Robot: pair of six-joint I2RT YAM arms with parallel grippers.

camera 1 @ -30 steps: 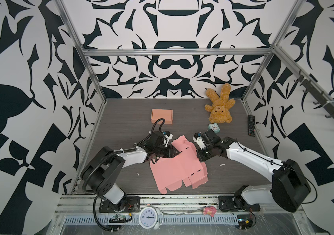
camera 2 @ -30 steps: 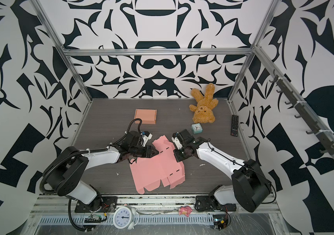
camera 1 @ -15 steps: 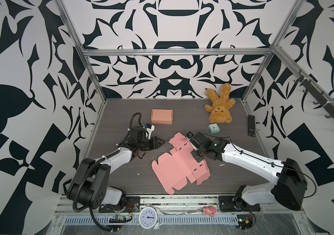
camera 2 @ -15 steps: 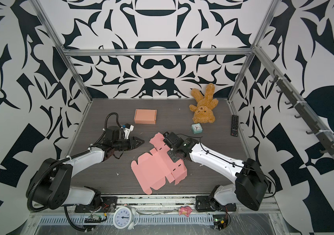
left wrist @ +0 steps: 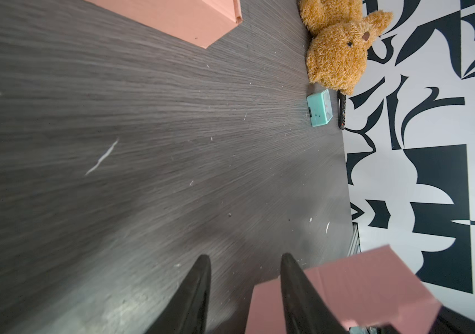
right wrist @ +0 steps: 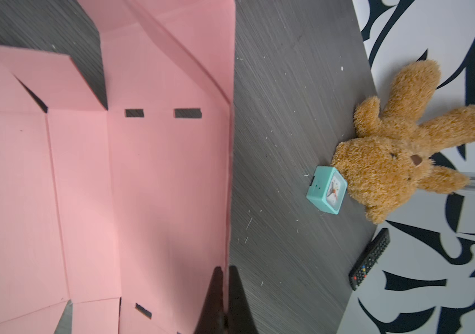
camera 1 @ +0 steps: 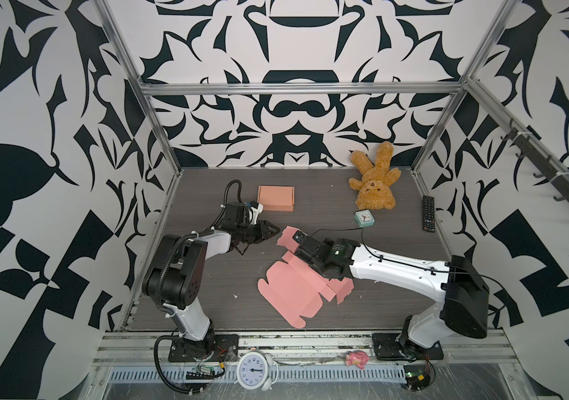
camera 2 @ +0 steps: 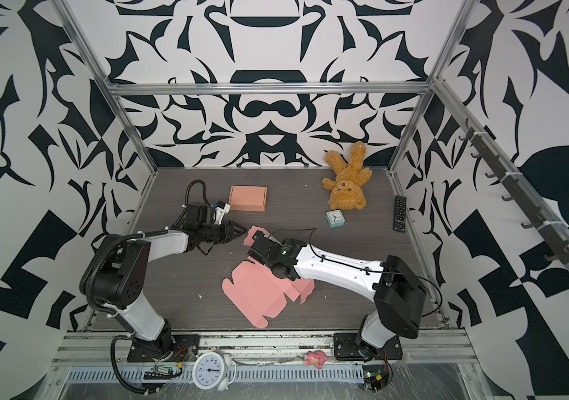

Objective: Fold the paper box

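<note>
Bare tabletop between folded box and teddy open; pink sheet, right arm block centre.

top views: high, front, looking down (near twins) | wrists: low, close, both facing teddy bear

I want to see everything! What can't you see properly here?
- In a top view, the right arm hides part of the pink box sheet.
- Left wrist view: the folded orange box is cut off by the picture edge.
- In a top view, the remote control buttons are too small.
</note>
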